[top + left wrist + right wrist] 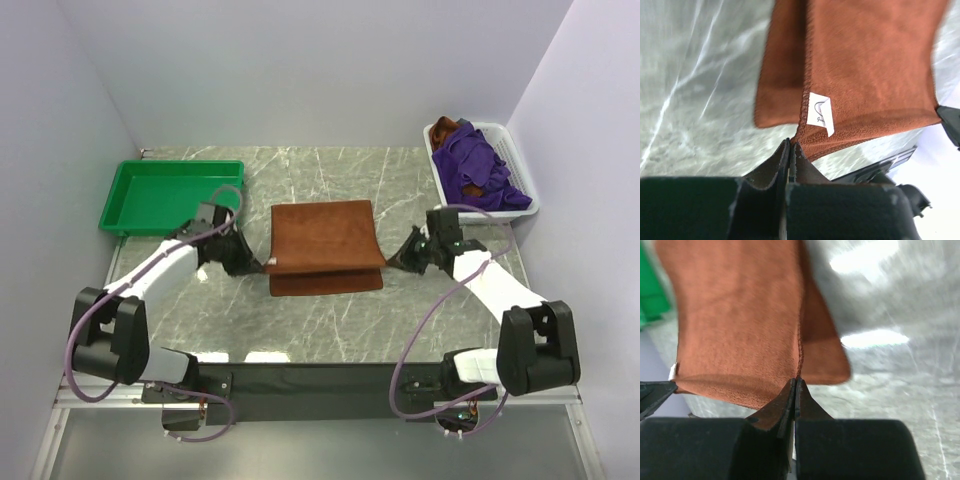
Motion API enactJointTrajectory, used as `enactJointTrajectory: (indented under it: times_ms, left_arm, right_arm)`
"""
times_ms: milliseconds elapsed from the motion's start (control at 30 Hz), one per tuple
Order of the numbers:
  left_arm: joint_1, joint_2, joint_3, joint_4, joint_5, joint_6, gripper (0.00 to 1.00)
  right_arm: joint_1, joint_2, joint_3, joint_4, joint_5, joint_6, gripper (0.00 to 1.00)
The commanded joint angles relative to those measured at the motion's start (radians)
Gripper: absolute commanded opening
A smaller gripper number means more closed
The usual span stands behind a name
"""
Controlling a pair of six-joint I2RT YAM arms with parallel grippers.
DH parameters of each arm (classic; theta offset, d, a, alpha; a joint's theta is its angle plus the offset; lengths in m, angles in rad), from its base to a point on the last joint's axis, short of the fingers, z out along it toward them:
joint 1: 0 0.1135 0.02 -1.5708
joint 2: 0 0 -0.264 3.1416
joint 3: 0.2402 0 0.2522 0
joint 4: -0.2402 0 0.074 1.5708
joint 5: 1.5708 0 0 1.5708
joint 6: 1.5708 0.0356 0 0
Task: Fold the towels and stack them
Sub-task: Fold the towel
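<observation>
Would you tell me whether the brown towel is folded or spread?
Mid-fold: the towel has a lifted layer over a lower one, left hand and right hand pinching its corners.

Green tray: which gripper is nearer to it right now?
Left. The left gripper pinches a corner of the rust-brown towel close beside the green tray; the right gripper pinches the opposite corner, on the towel's far side.
</observation>
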Motion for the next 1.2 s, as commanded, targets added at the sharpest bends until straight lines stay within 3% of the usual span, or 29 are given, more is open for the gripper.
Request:
enactJointTrajectory:
  times_ms: [0, 467, 633, 833, 867, 1000, 1067, 1167]
  left_arm:
    - [-0.002, 0.010, -0.104, 0.044, -0.089, -0.006, 0.01]
    - [-0.031, 0.048, -0.276, 0.161, -0.126, -0.048, 0.01]
    - [-0.036, 0.059, -0.297, 0.172, -0.134, -0.055, 0.06]
    - [-0.048, -0.002, -0.296, 0.144, -0.147, -0.066, 0.33]
    - [-0.051, -0.013, -0.293, 0.132, -0.152, -0.069, 0.46]
    - [-0.072, -0.103, -0.256, 0.042, -0.175, -0.077, 0.77]
    - [-0.094, -0.157, -0.225, 0.000, -0.199, -0.080, 0.82]
    - [-0.132, -0.212, -0.196, -0.057, -0.253, -0.098, 0.74]
  right_arm:
    - [-0.021, 0.013, -0.083, 0.049, 0.096, -0.010, 0.00]
    - [-0.021, 0.109, -0.166, 0.112, 0.142, -0.004, 0.00]
    - [-0.019, 0.099, -0.177, 0.095, 0.141, -0.013, 0.10]
    - [-0.021, 0.013, -0.196, 0.066, 0.129, -0.022, 0.35]
    - [-0.021, -0.002, -0.194, 0.051, 0.133, -0.026, 0.35]
    - [-0.012, -0.088, -0.171, 0.009, 0.139, -0.038, 0.36]
    - [0.002, -0.137, -0.151, 0.007, 0.126, -0.042, 0.36]
    - [0.042, -0.171, -0.127, 0.037, 0.089, -0.038, 0.33]
